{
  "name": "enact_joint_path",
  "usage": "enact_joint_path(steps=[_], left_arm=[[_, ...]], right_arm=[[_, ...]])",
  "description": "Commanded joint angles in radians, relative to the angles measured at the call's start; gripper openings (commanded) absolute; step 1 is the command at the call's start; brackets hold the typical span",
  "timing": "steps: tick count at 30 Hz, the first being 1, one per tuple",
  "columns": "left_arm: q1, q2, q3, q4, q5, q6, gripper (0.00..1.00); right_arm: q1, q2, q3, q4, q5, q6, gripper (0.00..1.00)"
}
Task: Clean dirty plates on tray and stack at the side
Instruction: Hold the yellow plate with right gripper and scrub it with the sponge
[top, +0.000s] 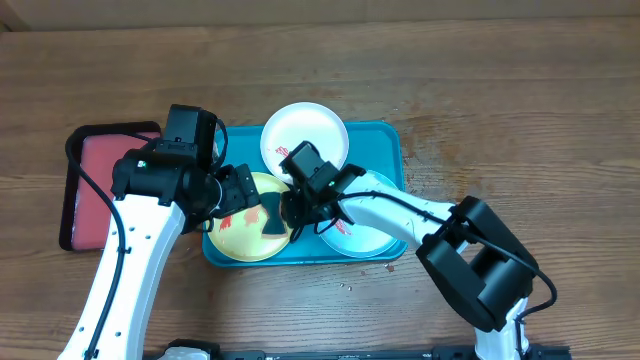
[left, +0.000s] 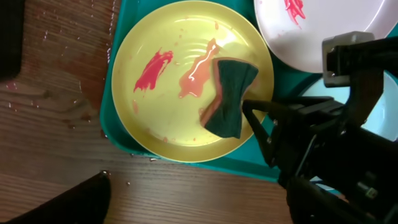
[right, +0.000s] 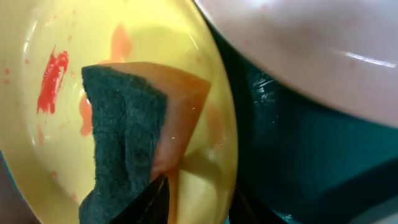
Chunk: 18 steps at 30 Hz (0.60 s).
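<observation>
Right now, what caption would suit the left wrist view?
The right hand is beside a dark green sponge on the red-smeared yellow plate in the teal tray.

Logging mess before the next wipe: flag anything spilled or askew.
Water is splashed on the table left of the tray, with droplets by its front edge. The white plate overhangs the tray's far rim. The sponge sits unfolded on the yellow plate.

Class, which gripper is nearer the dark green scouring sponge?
Right. The right gripper is beside the sponge on the round yellow-green plastic plate; the left gripper hovers above that plate.
</observation>
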Motion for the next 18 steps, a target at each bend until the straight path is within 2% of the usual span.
enact_joint_path(steps=[1,2,5,6,8,16,17,18], left_arm=[[0.002,0.007,0.002,-0.013,0.007,0.037,0.89],[0.002,0.007,0.002,-0.013,0.007,0.050,0.89],[0.002,0.007,0.002,-0.011,0.007,0.073,0.73],[0.002,0.008,0.002,-0.010,0.007,0.073,0.71],[0.002,0.014,0.002,-0.002,0.007,0.073,0.70],[0.002,0.093,-0.080,0.111,0.043,0.101,0.63],[0.002,0.109,-0.091,0.132,0.069,0.129,0.63],[0.002,0.129,-0.100,0.152,0.093,0.158,0.62]], right_arm=[[0.013,0.010,-0.006,0.000,0.055,0.019,0.31],[0.013,0.015,-0.006,-0.001,0.055,0.019,0.31],[0.013,0.018,-0.006,-0.003,0.054,0.019,0.26],[0.013,0.018,-0.006,-0.003,0.054,0.019,0.23],[0.013,0.018,-0.006,-0.003,0.054,0.019,0.18],[0.013,0.018,-0.006,-0.021,0.047,0.019,0.17],[0.013,0.018,-0.006,-0.021,0.044,0.019,0.17],[0.013,0.018,-0.006,-0.022,0.035,0.019,0.24]])
